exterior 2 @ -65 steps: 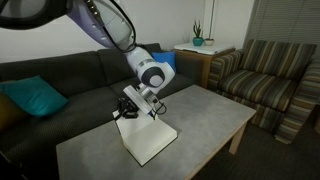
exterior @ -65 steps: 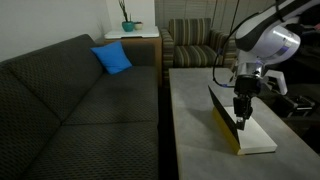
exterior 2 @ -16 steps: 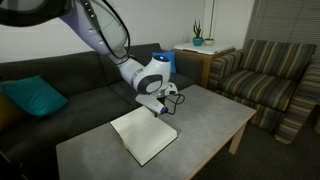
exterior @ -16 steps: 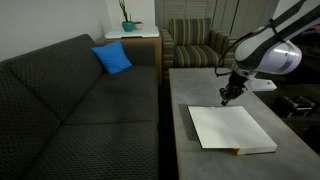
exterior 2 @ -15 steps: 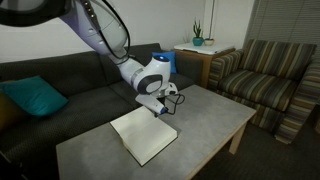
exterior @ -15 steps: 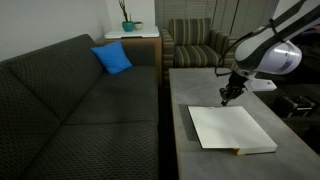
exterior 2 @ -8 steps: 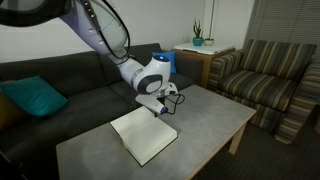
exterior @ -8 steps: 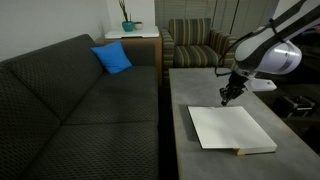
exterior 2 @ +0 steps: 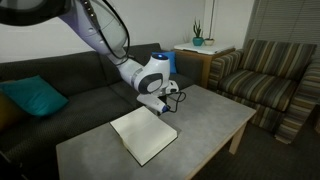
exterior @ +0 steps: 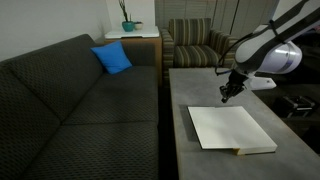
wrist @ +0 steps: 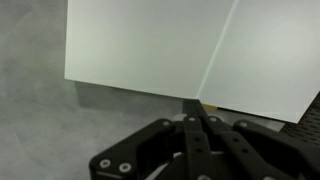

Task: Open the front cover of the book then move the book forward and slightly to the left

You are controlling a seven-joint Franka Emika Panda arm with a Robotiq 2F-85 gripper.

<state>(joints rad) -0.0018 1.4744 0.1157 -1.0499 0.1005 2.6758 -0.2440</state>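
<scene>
Book [exterior: 232, 128] open on table [exterior: 195, 85] (sofa [exterior: 80, 100] alongside), claw [exterior: 226, 98] at its edge.

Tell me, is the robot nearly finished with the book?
About halfway. Done: the front cover lies open and flat, white side up. In hand: the tool, shut, is at the edge of the book near the spine. Left: sliding the book forward and slightly left.
</scene>
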